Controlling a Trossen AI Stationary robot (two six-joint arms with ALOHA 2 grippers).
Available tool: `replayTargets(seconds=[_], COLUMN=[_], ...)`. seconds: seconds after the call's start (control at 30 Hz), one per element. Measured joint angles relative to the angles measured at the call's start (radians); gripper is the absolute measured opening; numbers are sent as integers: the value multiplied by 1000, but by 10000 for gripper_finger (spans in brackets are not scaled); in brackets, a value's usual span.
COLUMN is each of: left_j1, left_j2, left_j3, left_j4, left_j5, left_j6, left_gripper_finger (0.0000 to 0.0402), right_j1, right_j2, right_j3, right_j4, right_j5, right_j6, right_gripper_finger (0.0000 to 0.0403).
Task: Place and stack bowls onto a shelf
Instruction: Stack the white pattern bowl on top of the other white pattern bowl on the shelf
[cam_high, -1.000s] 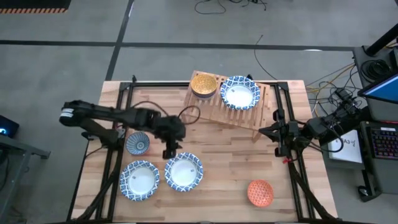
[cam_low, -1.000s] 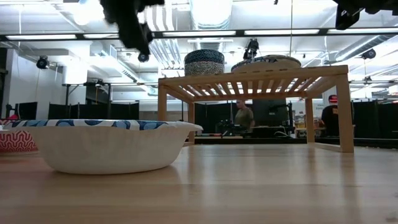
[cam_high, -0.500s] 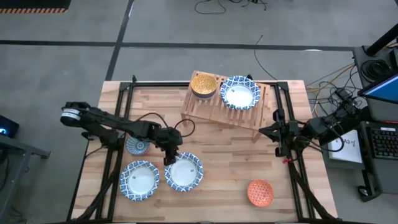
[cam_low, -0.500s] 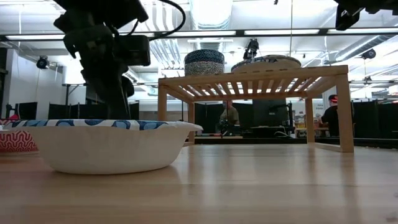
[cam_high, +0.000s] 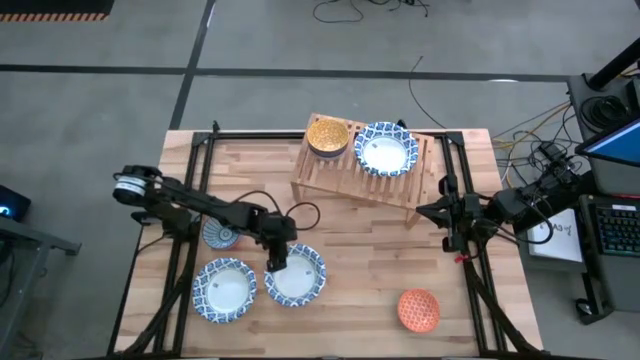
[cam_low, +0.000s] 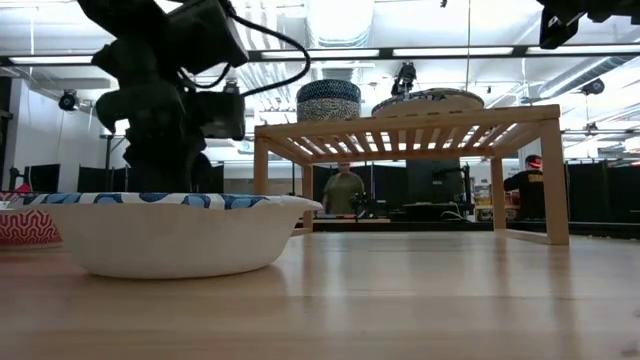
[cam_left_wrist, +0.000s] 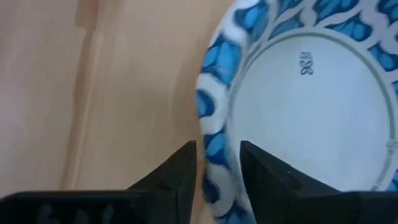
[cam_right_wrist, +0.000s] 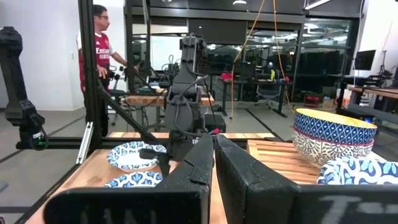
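My left gripper is open, low over the left rim of a wide blue-and-white bowl that rests on its base on the table. One finger stands inside the rim and one outside. A second wide bowl and a small blue-patterned bowl sit beside it. An orange bowl sits near the table's near right corner. The shelf carries a yellow bowl stacked on a patterned one and a wide bowl. My right gripper waits shut, right of the shelf. My left gripper comes from above, pointing down, with the bowl's left rim between its two fingers, one inside the bowl and one outside. Whether the fingers touch the rim I cannot tell. The bowl sits flat on the table.
Dark frame rails run along the table's left, far and right sides. A cable loop hangs off the left arm. Bare planks lie between the bowls and the shelf. People stand in the room beyond the table.
My left gripper has moved toward the table's near edge and come down to the left rim of the wide bowl, where its fingers now straddle the rim. The bowls have not moved.
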Motion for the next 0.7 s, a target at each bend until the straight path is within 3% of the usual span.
replayTargets(seconds=[0.2, 0.43, 0.7], left_j1=[-7, -7, -7], left_j2=[1, -21, -23], left_j3=[59, 168, 299], left_j4=[-17, -61, -102], left_j5=[4, -93, -228], left_j6=[49, 112, 207], left_gripper_finger=[13, 3, 1], right_j1=[0, 0, 0], right_j2=[24, 145, 410], right_j3=[0, 6, 165], right_j4=[17, 134, 67], right_j5=[7, 80, 115], right_j6=[13, 83, 201], right_gripper_finger=[9, 9, 9])
